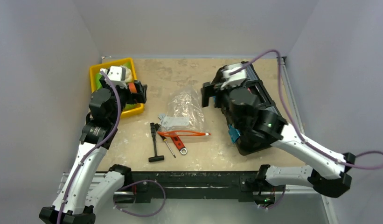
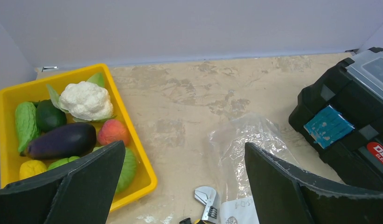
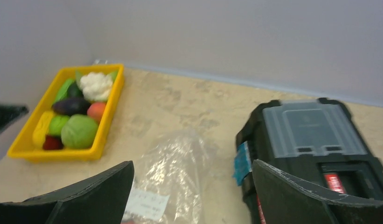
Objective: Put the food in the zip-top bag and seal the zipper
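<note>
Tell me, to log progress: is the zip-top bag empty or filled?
Empty: the zip-top bag shows nothing inside; the food sits in the yellow tray.

Off to the right of my left gripper (image 2: pixel 184 150), a red badge (image 2: pixel 380 154) on the black toolbox (image 2: pixel 336 100) reads "DE…", cut off at the frame edge. The white label (image 2: pixel 239 211) on the zip-top bag (image 2: pixel 249 140) is too small for me to read.

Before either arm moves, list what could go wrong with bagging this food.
1. The food sits packed in the yellow tray. The eggplant lies close beside the cauliflower, so a grab may drag that along.
2. The bag lies limp and flat. The left gripper and right gripper are open and empty, so nothing holds its mouth and food may miss.
3. The wrench lies by the bag's red zipper and could be snagged during sealing.
</note>
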`<action>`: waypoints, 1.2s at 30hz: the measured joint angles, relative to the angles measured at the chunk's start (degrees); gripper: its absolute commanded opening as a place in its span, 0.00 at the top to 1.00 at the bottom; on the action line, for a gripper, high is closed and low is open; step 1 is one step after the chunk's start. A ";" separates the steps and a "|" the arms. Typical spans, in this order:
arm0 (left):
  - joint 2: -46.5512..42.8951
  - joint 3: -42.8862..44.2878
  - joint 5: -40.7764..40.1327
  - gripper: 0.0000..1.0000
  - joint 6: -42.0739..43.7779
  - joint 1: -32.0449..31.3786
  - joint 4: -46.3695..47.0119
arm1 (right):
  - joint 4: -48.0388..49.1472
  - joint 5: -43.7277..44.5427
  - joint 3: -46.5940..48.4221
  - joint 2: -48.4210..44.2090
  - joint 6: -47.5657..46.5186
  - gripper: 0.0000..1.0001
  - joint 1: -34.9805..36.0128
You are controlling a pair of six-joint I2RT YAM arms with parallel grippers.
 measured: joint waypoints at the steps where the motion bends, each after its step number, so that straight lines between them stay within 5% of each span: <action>1: -0.15 0.00 0.02 0.00 0.00 -0.02 -0.02 | -0.07 1.27 0.00 1.49 0.04 0.01 3.08; 17: -2.10 0.00 -7.26 0.00 0.00 -0.02 -0.09 | -9.79 21.38 -3.56 36.04 -5.44 0.02 36.44; 23: -2.10 0.00 -8.28 0.00 0.00 -0.02 -0.13 | -8.13 24.30 -11.04 40.02 -11.19 0.06 36.50; 33: -2.45 0.00 -9.94 0.01 0.04 0.00 -0.13 | 15.45 25.59 -14.91 44.54 -28.11 0.22 30.64; 36: -2.75 0.00 -10.29 0.01 0.04 0.00 -0.11 | 22.18 25.66 -15.43 46.73 -32.85 0.34 26.56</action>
